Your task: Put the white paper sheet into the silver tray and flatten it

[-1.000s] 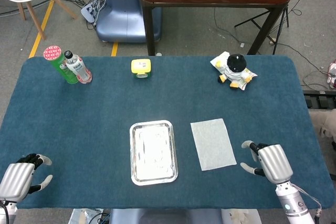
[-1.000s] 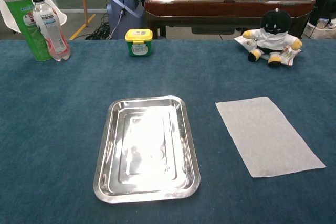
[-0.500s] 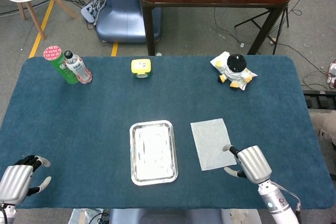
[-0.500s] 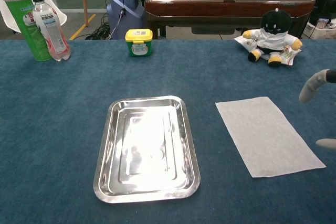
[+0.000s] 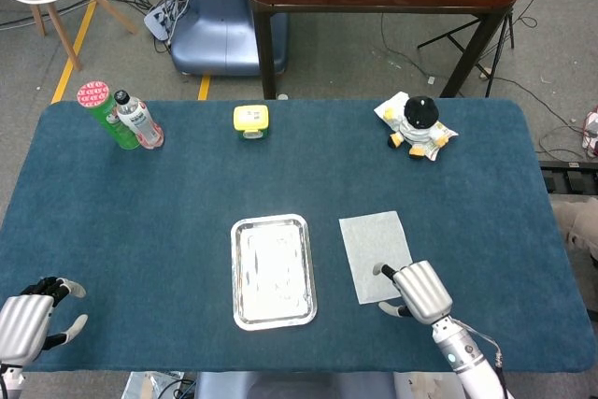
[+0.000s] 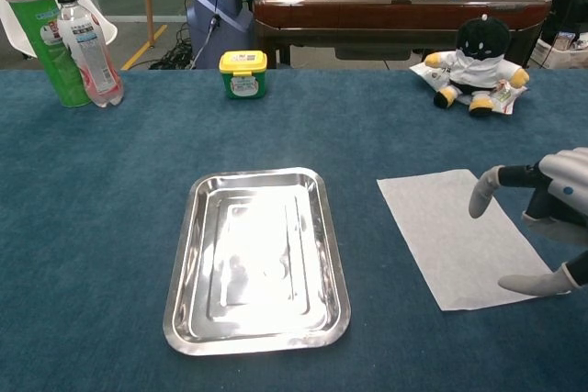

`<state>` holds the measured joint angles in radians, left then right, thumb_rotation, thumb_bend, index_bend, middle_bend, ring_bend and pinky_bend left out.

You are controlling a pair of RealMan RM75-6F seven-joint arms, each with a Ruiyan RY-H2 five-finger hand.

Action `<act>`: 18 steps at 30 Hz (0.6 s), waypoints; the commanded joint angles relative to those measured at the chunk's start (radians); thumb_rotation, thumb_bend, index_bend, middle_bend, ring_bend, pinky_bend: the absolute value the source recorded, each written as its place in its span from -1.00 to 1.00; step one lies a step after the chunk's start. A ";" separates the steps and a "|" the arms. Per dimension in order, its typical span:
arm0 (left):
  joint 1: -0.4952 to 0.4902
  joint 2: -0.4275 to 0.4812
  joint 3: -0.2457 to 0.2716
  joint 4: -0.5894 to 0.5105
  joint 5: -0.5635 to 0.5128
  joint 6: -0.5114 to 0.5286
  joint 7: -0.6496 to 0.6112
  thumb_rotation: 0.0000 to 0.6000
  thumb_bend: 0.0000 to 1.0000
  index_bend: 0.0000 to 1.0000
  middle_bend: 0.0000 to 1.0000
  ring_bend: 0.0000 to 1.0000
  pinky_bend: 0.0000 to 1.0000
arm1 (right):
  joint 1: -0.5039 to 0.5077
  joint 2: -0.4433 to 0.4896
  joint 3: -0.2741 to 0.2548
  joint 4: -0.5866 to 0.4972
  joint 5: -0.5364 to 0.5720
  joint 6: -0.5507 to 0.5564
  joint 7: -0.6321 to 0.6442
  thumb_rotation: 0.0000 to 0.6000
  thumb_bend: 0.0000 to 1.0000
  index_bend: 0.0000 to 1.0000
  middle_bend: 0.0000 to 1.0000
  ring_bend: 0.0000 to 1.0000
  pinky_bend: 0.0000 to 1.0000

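Approach step: my right hand (image 5: 412,291) hovers, fingers spread, over the near edge of the white paper sheet (image 5: 376,252), lying flat on the worktop beside the empty silver metal tray (image 5: 272,271). Next I must pinch an edge.

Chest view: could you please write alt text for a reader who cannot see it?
The right robot hand hovers open over the right side of a white paper sheet lying flat on a blue table, beside an empty silver tray. At the far edge stand a green can, a bottle, a yellow-lidded jar and a plush toy.
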<state>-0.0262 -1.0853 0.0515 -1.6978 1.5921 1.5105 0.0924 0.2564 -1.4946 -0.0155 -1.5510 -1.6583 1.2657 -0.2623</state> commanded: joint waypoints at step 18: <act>0.004 0.004 -0.003 -0.001 0.000 0.003 -0.005 1.00 -0.51 -0.10 -0.11 -0.38 -0.18 | 0.031 -0.080 -0.007 0.079 0.063 -0.067 -0.026 1.00 -1.00 -0.21 1.00 1.00 1.00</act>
<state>-0.0224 -1.0811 0.0488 -1.6987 1.5924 1.5133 0.0873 0.2859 -1.5732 -0.0227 -1.4728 -1.5972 1.2002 -0.2884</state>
